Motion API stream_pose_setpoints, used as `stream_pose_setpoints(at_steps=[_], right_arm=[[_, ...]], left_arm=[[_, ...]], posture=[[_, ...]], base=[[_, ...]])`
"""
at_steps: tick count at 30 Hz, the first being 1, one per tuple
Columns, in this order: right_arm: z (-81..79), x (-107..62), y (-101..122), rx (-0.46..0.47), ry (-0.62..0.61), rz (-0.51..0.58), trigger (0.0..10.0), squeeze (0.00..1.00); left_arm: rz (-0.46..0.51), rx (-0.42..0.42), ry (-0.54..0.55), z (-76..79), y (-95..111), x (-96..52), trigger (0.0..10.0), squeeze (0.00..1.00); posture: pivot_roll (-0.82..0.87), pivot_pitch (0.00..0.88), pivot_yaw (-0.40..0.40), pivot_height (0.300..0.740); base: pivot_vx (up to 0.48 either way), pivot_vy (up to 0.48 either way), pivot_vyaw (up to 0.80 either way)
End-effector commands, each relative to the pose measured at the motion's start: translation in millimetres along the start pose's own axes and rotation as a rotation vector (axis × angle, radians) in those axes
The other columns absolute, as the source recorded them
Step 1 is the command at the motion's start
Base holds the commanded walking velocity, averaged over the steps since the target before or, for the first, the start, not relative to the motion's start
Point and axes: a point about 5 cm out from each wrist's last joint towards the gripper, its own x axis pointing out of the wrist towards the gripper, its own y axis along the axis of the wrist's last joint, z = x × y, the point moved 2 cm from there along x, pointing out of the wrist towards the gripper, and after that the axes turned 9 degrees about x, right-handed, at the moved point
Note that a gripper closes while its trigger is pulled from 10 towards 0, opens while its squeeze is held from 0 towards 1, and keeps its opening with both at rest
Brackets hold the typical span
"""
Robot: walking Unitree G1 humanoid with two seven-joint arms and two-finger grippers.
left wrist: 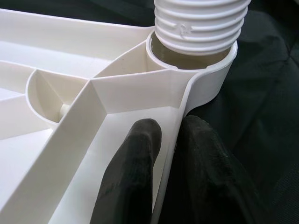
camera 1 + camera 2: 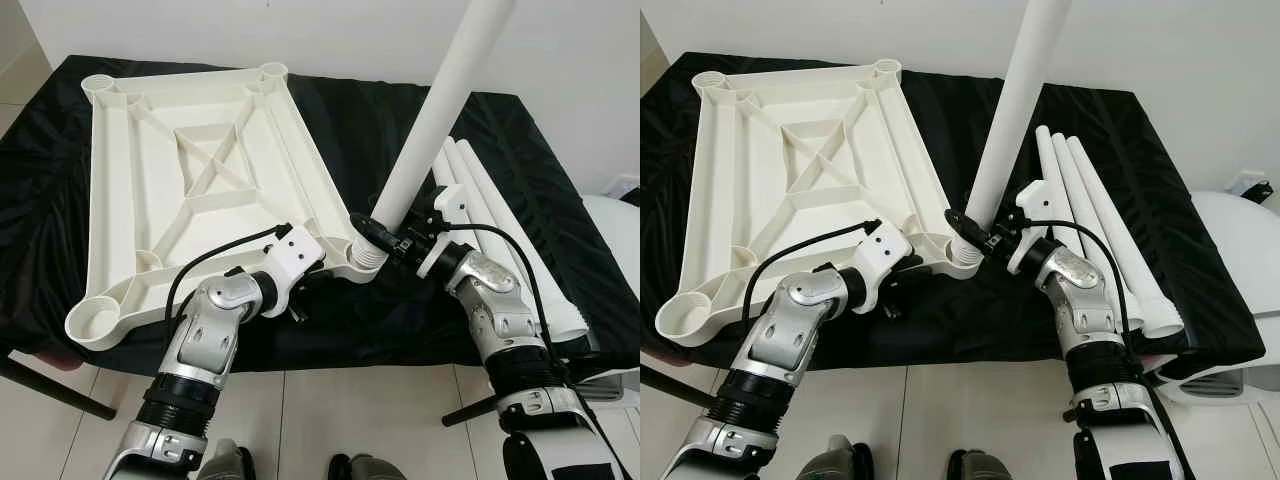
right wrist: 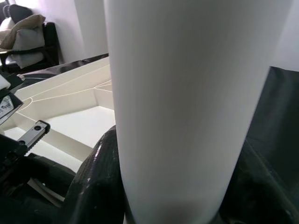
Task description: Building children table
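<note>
The white tabletop [image 2: 190, 170] lies upside down on the black-draped surface [image 2: 380, 120], ribs facing up. The left gripper [image 1: 163, 154] is pinched on the tabletop's rim wall beside the near corner socket [image 1: 196, 70], one black finger [image 1: 133, 172] inside the wall, the other outside. The right gripper [image 2: 385, 238] is clenched around the upright white leg [image 2: 440, 100], whose threaded end sits at, perhaps partly in, that socket. Three spare legs [image 2: 1090, 220] lie just beside the right arm.
</note>
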Motion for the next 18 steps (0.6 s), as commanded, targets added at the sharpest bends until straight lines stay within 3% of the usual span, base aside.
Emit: stream_pose_setpoints(at_steps=[1,11,18], right_arm=[[-6.5,-3.7,-20.3,0.050,0.029,-0.071,10.0,0.00],[-12.1,-6.0,-25.3,0.055,0.075,-0.102,10.0,0.00],[-4.1,-11.1,-29.8,0.033,0.032,-0.132,10.0,0.00]], left_arm=[[-0.053,0.013,0.128,1.1,-6.5,3.3,10.0,0.00],[-0.046,0.017,0.116,5.0,-3.9,4.9,10.0,0.00],[-0.045,0.018,0.116,5.8,-3.9,4.2,10.0,0.00]], posture=[[-0.05,0.118,-0.049,0.740],[-0.06,0.118,-0.051,0.740],[-0.05,0.118,-0.050,0.740]], base=[[0.000,0.000,0.00],[0.000,0.000,0.00],[0.000,0.000,0.00]])
